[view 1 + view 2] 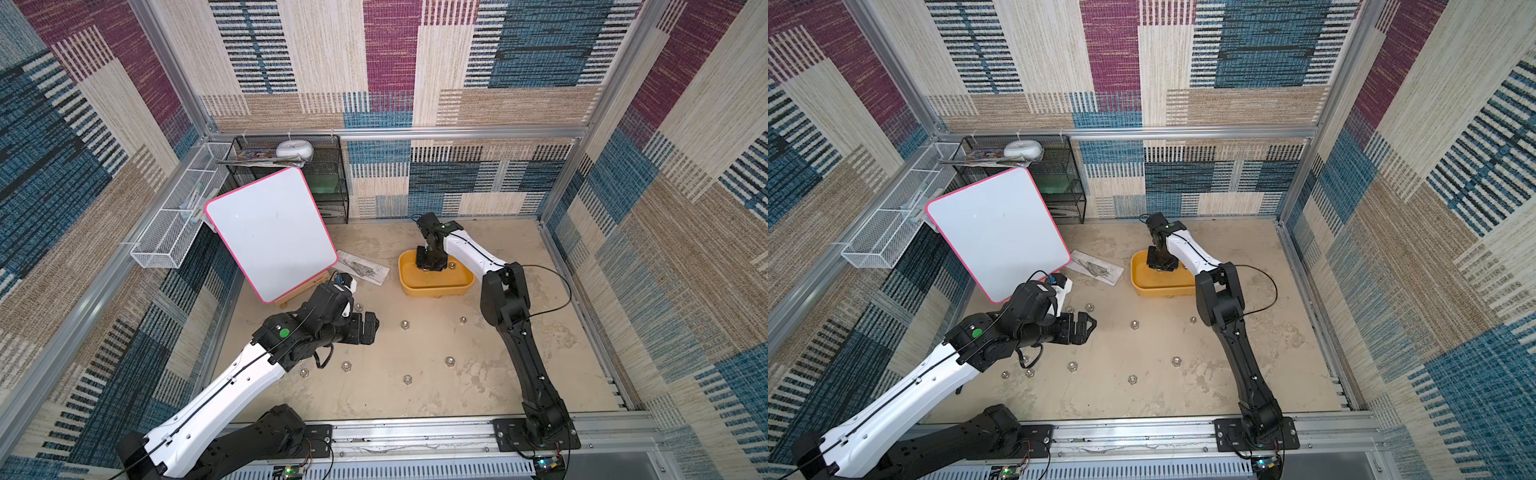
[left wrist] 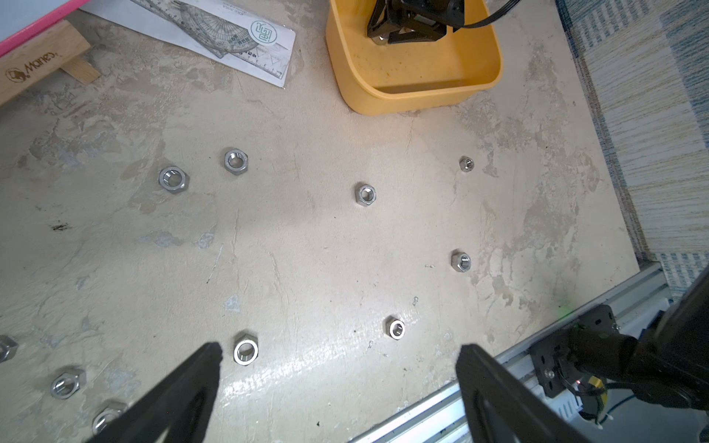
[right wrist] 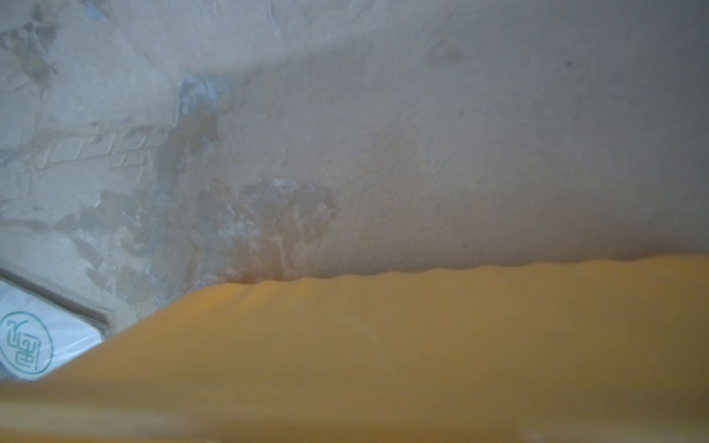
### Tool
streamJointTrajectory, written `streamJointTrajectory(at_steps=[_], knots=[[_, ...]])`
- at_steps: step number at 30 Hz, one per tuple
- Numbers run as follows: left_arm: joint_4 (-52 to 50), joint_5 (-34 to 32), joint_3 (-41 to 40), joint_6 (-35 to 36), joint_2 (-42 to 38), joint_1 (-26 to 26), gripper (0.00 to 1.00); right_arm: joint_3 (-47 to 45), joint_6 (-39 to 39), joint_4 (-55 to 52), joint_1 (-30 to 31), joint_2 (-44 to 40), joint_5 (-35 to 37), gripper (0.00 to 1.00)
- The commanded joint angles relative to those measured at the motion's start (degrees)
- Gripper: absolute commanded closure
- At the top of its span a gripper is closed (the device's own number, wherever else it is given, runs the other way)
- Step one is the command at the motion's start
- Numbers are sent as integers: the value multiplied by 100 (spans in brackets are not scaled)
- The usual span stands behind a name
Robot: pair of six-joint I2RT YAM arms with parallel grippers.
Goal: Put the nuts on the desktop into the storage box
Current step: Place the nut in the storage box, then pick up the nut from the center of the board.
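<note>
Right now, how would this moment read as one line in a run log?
left pincer: open, over loose nuts | right pincer: inside storage box, grip unclear | desktop: many nuts uncollected

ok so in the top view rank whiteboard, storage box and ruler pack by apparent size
1. whiteboard
2. storage box
3. ruler pack
The whiteboard stands raised, nearer the camera, which may flatter it.

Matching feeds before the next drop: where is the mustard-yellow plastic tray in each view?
In a top view: mustard-yellow plastic tray, right of centre, beside the printed ruler sheet.
In a top view: tray right of centre, sheet beside it.
Left wrist: tray beyond the silver hex nuts.
Right wrist: tray close-up, blurred.
Shared landmark: the ruler sheet's green seal.
</note>
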Motion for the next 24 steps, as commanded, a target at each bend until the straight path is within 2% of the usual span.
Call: streamJointTrajectory(at_steps=[1,9,24], knots=[[30,35,21,-24,-16,-2,0,40,-24,-82,12,-128,-28,56],[154,265,-6,56,24,-2,0,-338,48,-188,61,-912,146,55],[584,845,-53,255,285,-2,0,-3931,473,425,67,-3840,576,50]])
